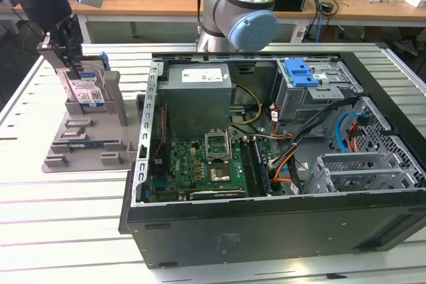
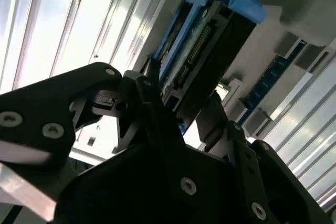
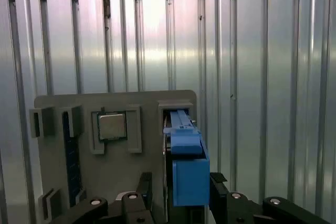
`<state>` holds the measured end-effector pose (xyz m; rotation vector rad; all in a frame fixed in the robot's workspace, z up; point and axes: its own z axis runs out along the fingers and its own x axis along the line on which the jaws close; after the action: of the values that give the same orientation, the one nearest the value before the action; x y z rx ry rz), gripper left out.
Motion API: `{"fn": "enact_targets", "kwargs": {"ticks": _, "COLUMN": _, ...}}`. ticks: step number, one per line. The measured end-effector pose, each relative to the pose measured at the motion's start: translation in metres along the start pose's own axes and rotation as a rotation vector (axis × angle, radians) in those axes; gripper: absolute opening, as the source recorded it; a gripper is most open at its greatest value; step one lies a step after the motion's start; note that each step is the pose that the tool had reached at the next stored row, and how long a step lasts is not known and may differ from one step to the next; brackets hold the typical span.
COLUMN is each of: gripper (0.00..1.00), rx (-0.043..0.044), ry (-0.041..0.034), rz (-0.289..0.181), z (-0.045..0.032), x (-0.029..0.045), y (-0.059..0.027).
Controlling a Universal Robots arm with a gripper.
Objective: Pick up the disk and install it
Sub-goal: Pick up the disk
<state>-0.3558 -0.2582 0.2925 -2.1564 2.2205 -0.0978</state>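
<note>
The disk (image 1: 85, 86) stands on edge in a slot of the grey plastic stand (image 1: 114, 101) on the ribbed metal table (image 1: 40, 197), to the exterior view's left of the open computer case (image 1: 266, 227). The gripper (image 1: 65, 58) sits right over its top edge, but I can't tell if it's actually squeezing. My guess is it's a stiff, dense metal slab with slick flat faces and a fragile circuit-board side, so the blue plastic rails along its edges look like the safest hold.
</note>
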Motion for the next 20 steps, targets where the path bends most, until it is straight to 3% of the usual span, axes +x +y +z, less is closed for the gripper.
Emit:
{"fn": "enact_targets", "kwargs": {"ticks": 1, "gripper": 0.54, "rx": -0.0229, "ry": 0.0006, "rz": 0.0, "z": 0.0005, "x": 0.0, "y": -0.0005}}
{"fn": "enact_targets", "kwargs": {"ticks": 2, "gripper": 0.54, "rx": -0.0584, "ry": 0.0017, "rz": -0.001, "z": 0.0009, "x": -0.0001, "y": -0.0011}}
{"fn": "enact_targets", "kwargs": {"ticks": 3, "gripper": 0.54, "rx": -0.0593, "ry": 0.0011, "rz": -0.001, "z": 0.001, "x": -0.0001, "y": -0.0009}}
{"fn": "enact_targets", "kwargs": {"ticks": 5, "gripper": 0.54, "rx": -0.0596, "ry": -0.018, "rz": 0.0, "z": 0.0014, "x": -0.0001, "y": 0.0008}}
{"fn": "enact_targets", "kwargs": {"ticks": 11, "gripper": 0.54, "rx": -0.0596, "ry": -0.0152, "rz": 0.0, "z": 0.0037, "x": 0.0003, "y": 0.0033}}
{"fn": "enact_targets", "kwargs": {"ticks": 15, "gripper": 0.37, "rx": -0.0597, "ry": -0.0152, "rz": 0.0, "z": 0.0037, "x": 0.0003, "y": 0.0033}}
{"fn": "enact_targets", "kwargs": {"ticks": 20, "gripper": 0.37, "rx": -0.0596, "ry": -0.0152, "rz": 0.0, "z": 0.0037, "x": 0.0003, "y": 0.0034}}
